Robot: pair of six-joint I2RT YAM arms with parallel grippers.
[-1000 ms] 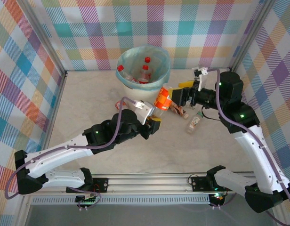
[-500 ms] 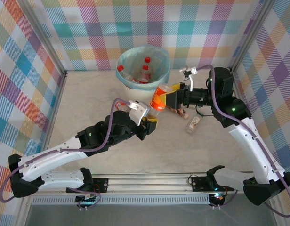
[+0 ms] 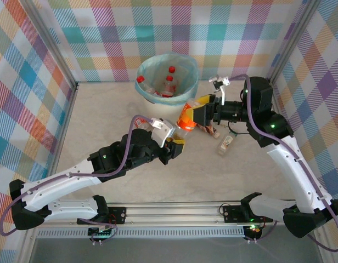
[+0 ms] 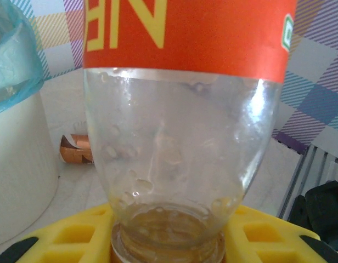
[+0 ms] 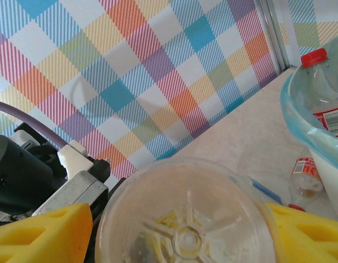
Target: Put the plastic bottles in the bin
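Plastic bottles: three red-capped in one bin; one orange-labelled bottle, gripped by left jaws, right jaws flanking, grip unclear.

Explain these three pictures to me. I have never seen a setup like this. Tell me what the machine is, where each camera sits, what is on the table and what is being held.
This is a robot with two arms bolted at the near edge of a table, each ending in a two-finger gripper. The wide picture comes from a camera above and behind the arms. The other two come from cameras on the wrists.

At the back stands a cream bin lined with a blue bag, with red-capped bottles inside. On the table near the right arm lie a clear bottle and what looks like a brownish bottle.

The left gripper is shut on the neck of an orange-labelled bottle. The right gripper has its yellow fingers on either side of that bottle's base. I cannot tell whether they are pressing it.
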